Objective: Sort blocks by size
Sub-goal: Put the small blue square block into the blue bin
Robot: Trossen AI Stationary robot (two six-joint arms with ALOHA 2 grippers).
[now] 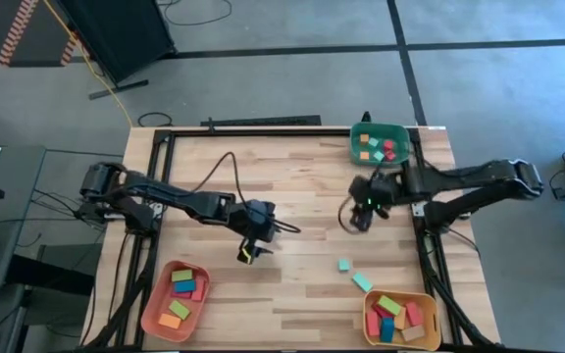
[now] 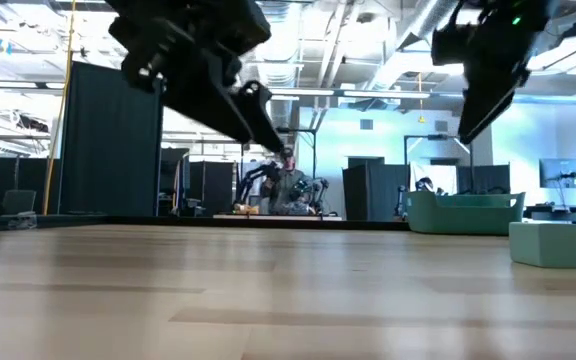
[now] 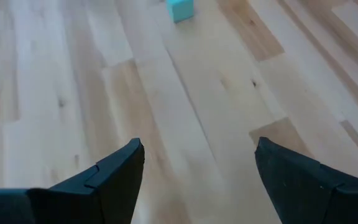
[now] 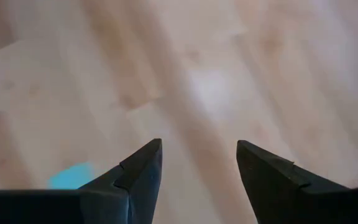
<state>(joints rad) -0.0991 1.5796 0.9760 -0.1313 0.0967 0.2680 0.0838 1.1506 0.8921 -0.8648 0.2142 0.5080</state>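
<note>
**A:** Where are the blocks right now?

**B:** Mostly binned. The green tray [image 1: 392, 130] at the far edge, salmon tray [image 1: 153, 316] and yellow tray [image 1: 432, 338] at the near edge all hold some. Two teal blocks [image 1: 354, 275] sit loose on the wooden table [image 1: 292, 186], near the yellow tray.

**A:** And the grippers?

**B:** Left gripper [image 3: 194, 174] hangs mid-table, jaws spread, nothing between them. Right gripper [image 4: 197, 165] hovers just below the green tray, jaws apart and empty too, a teal blur beside one finger.
</note>
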